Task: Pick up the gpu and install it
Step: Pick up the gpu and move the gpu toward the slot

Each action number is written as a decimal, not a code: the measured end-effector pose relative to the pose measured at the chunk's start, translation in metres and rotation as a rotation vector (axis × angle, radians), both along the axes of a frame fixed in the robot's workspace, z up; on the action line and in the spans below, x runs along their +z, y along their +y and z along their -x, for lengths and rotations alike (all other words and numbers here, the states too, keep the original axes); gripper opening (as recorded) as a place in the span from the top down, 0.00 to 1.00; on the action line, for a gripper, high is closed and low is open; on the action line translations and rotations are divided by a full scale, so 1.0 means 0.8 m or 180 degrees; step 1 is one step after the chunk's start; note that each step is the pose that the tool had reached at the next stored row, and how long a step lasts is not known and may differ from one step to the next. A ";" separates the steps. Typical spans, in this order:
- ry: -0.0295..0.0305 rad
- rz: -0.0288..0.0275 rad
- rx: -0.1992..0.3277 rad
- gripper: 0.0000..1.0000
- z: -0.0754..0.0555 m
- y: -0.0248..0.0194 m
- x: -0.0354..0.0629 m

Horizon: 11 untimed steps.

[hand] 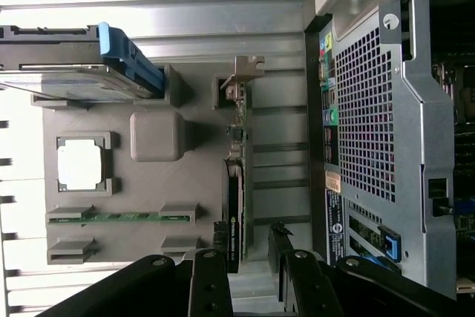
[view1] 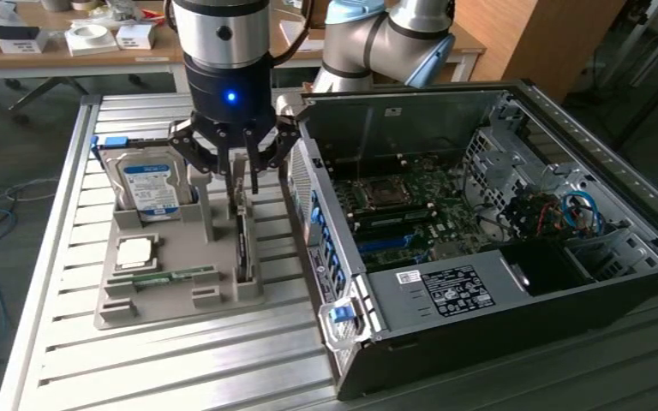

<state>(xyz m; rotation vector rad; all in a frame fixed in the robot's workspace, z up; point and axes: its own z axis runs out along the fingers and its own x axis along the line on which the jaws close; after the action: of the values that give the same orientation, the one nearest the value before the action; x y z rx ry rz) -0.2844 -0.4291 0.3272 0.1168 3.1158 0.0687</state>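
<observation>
A: Found the gpu (view1: 242, 244)?
B: Standing on edge in the grey holder (view1: 158, 298), apparently for pinching by both faces.
A: And the gripper (view1: 239, 181)?
B: Part open above the holder, straddling the card.

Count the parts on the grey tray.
4: hard drive at the far end, chip before it, memory stick nearest the camera, gpu on edge by the case, under the gripper. None looks hidden.

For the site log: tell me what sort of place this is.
Probably a robotics lab or workshop: an open computer case on a slatted metal table, a parts tray holding the gpu.
</observation>
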 end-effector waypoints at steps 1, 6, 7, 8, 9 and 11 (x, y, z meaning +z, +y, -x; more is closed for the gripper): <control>0.0000 0.0000 0.0000 0.64 0.000 0.0000 0.000; 0.0000 0.0000 0.0000 0.64 0.000 0.0000 0.000; 0.0000 0.0000 0.0000 0.64 0.000 0.0000 0.000; 0.0000 0.0000 0.0000 0.64 0.000 0.0000 0.000; 0.0000 0.0000 0.0000 0.57 0.000 0.0000 0.000; 0.0000 0.0000 0.0000 0.57 0.000 0.0000 0.000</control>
<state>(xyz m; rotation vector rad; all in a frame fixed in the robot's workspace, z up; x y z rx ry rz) -0.2844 -0.4291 0.3271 0.1168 3.1158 0.0686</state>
